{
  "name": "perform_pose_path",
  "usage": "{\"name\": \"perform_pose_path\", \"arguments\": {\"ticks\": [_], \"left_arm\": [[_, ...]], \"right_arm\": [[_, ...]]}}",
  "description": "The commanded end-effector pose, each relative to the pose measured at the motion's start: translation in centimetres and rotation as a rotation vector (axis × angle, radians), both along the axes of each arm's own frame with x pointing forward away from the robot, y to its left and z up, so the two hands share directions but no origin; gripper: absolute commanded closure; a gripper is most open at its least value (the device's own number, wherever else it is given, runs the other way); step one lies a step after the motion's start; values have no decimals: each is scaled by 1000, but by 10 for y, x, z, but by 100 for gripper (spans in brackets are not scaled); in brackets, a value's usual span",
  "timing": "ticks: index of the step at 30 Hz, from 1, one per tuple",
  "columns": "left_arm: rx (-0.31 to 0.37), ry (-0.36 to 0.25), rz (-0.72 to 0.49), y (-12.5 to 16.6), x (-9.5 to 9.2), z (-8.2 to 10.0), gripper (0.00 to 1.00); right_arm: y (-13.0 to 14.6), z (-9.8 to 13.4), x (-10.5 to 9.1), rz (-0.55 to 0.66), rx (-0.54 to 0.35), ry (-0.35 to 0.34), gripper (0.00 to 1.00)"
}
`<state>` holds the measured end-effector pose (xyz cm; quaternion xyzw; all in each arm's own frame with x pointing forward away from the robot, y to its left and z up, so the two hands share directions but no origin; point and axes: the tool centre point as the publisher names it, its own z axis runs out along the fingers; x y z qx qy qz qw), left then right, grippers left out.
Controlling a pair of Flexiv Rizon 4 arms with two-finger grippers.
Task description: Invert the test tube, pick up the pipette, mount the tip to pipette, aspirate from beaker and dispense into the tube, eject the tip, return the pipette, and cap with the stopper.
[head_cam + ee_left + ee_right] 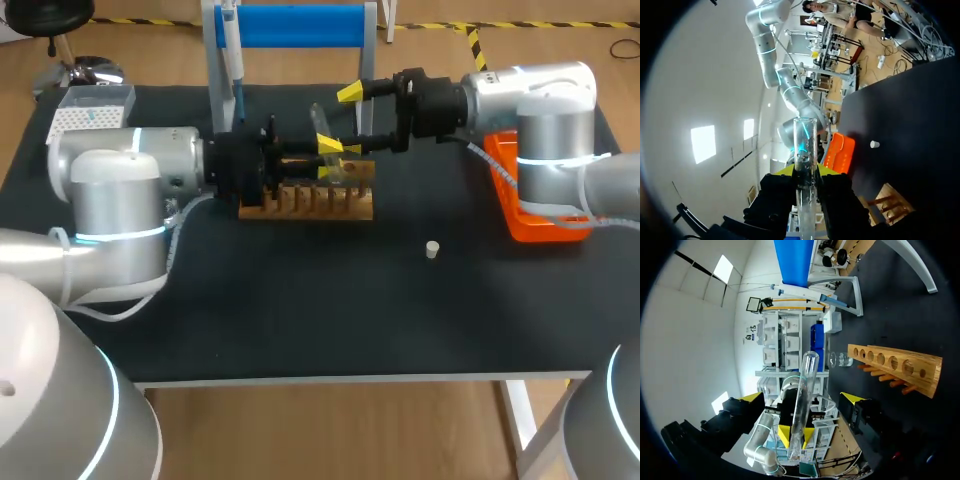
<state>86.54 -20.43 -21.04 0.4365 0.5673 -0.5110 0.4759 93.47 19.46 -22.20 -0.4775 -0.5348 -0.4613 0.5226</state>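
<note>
My left gripper [328, 157] is shut on a clear glass test tube [321, 125] and holds it just above the wooden rack [305, 203]. In the left wrist view the test tube [805, 150] rises from between the fingers [826, 170]. My right gripper [350, 122] stands open right beside the tube. In its own view the right gripper [802, 398] has the test tube [804, 385] between its wide-spread tips without touching it. The pipette [235, 60] hangs on the blue stand [300, 25]. A white stopper [432, 249] lies on the mat. The beaker [840, 359] stands to the left of the rack [895, 365].
An orange tray [530, 215] sits at the right edge under my right arm. A white tip box [90, 110] stands at the far left corner. Black mat stretches from the rack to the front edge, bare except for the stopper.
</note>
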Motion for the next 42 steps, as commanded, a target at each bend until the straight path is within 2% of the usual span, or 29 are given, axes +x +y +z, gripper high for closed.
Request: {"name": "perform_pose_path", "arguments": {"ticks": [1, 4, 7, 31, 33, 36, 42], "left_arm": [[3, 28, -11, 24, -2, 8, 100], [-18, 67, -22, 30, 0, 9, 100], [8, 89, -27, 31, 0, 9, 100], [7, 90, -26, 31, 0, 9, 100], [7, 90, -26, 31, 0, 9, 100], [7, 90, -26, 31, 0, 9, 100], [7, 90, -26, 31, 0, 9, 100]], "right_arm": [[-1, 0, 0, 0, -2, 0, 0], [-1, 0, 0, 0, -2, 0, 0], [-1, 0, 0, 0, -2, 0, 0], [-1, 0, 0, 0, -2, 0, 0], [-3, 5, -3, 2, -14, -75, 0], [-16, 8, -18, -24, -62, -219, 0], [-45, -2, -45, -35, -146, -412, 0]]}}
